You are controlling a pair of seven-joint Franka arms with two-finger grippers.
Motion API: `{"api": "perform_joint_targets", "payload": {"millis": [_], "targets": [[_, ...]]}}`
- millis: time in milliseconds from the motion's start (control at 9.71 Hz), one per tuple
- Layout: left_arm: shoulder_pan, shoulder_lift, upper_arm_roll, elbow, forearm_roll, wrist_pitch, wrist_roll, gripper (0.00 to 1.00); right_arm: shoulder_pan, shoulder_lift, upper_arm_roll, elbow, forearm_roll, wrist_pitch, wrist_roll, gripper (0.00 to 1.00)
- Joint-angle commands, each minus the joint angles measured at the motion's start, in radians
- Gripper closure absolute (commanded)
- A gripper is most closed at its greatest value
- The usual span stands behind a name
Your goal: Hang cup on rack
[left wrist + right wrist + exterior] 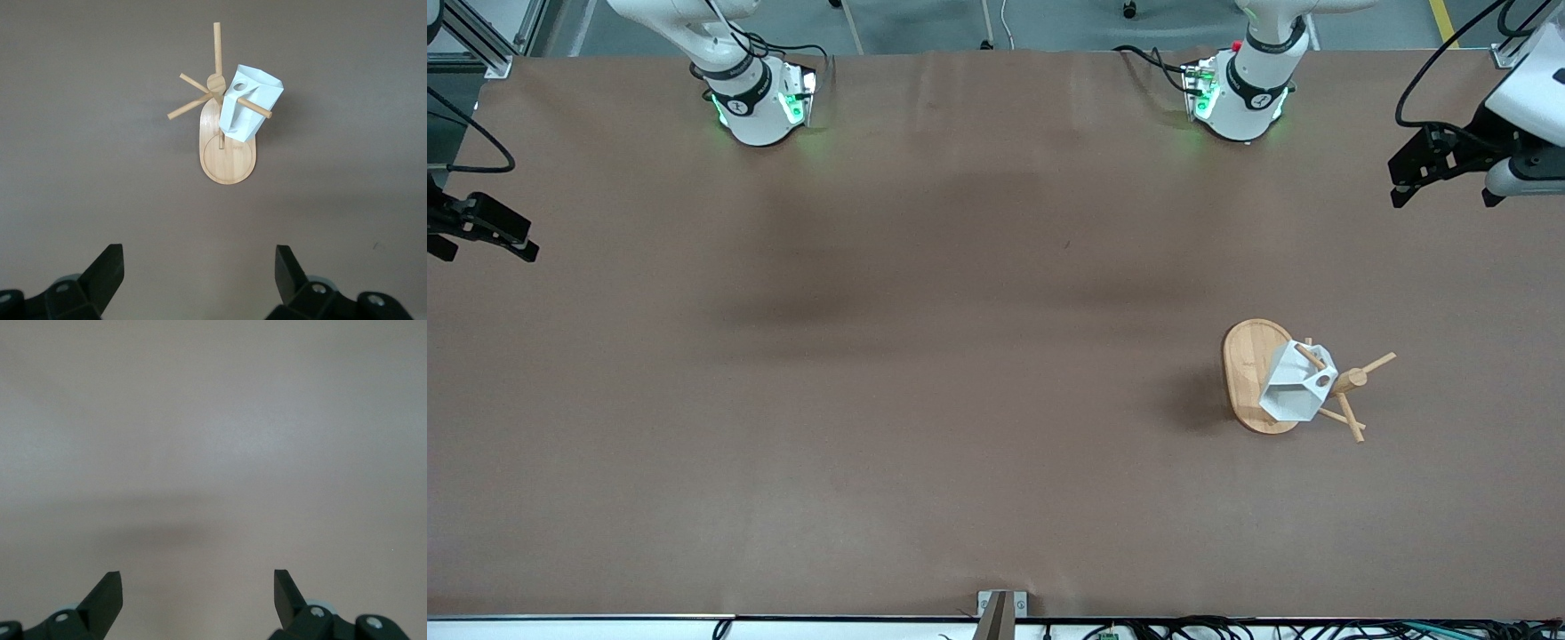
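Already the cup point(1296, 384) is hung on a peg of the rack point(1254, 369) toward the left arm's end of the table point(925, 356), at seven o'clock from the nearer left gripper point(199, 277) in the front view, both jaws being released like the waiting right gripper's point(198, 597).

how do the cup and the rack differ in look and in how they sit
The cup is white, faceted and angular; the rack is light bamboo, with an oval base, a post and thin pegs. The rack stands on the table; the cup hangs tilted on a peg, clear of the tabletop. The cup is one hollow body; the rack is slim sticks over a flat base. Both sit toward the left arm's end. The left gripper and right gripper wait open, apart.
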Motion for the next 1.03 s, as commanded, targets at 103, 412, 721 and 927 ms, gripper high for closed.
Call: {"api": "perform_joint_targets", "payload": {"millis": [103, 412, 721, 927], "targets": [[0.023, -0.027, 0.008, -0.033, -0.062, -0.018, -0.049, 0.0, -0.004, 0.005, 0.003, 0.01, 0.017, -0.002, -0.001, 0.0], [0.015, -0.026, 0.01, -0.049, -0.07, -0.018, -0.031, 0.0, -0.003, 0.003, 0.003, 0.01, 0.017, -0.004, -0.001, 0.0], [0.011, -0.003, 0.011, -0.05, -0.072, -0.013, -0.024, 0.0, -0.003, 0.003, 0.002, 0.012, 0.017, -0.002, 0.0, 0.0], [0.007, 0.006, 0.011, -0.059, -0.073, -0.009, -0.014, 0.0, 0.002, 0.003, 0.003, 0.012, 0.017, -0.002, 0.008, 0.0]]}}
